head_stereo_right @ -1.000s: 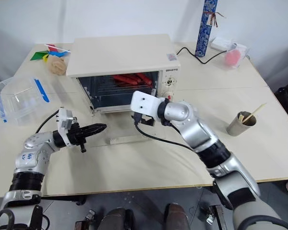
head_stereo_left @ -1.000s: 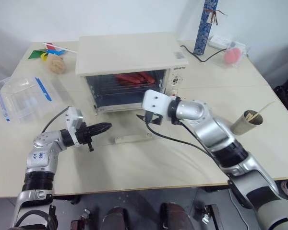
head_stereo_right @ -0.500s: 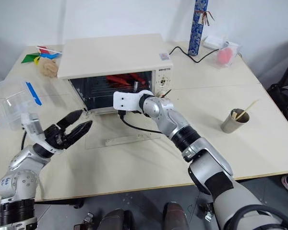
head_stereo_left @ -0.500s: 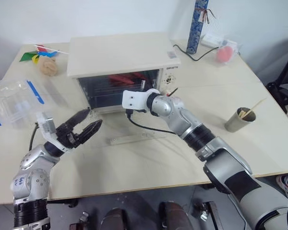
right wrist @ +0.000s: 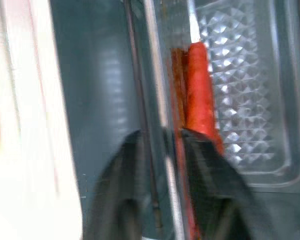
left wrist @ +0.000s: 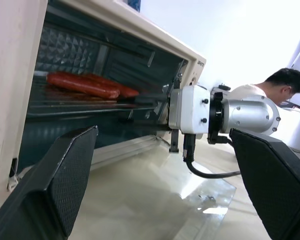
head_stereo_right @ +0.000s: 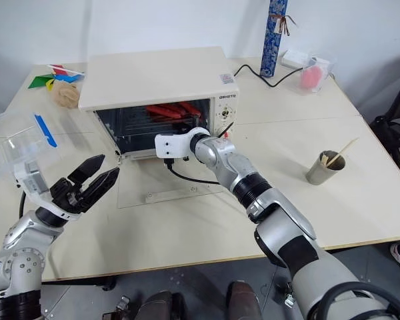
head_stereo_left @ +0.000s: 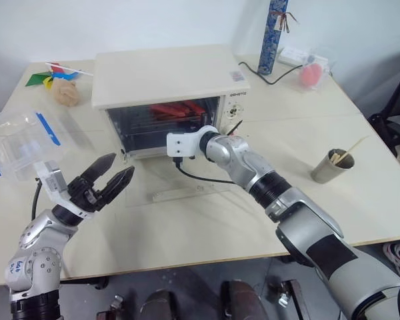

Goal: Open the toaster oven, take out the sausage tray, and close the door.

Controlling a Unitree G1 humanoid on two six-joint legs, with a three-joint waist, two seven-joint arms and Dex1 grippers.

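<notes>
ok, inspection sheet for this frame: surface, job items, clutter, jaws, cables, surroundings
Surface: beige table, joined panels.
Job's things: toaster oven with door folded down flat on the table; sausage tray inside on the rack.
Clutter: clear plastic box, paper pinwheel, cup with sticks, blue patterned tube, pink item in bag.
Grippers: left gripper jaws open, off the oven; right gripper jaws closed on the tray's front edge.
Cables: black cord behind the oven.
Surroundings: white wall; person's head.
</notes>
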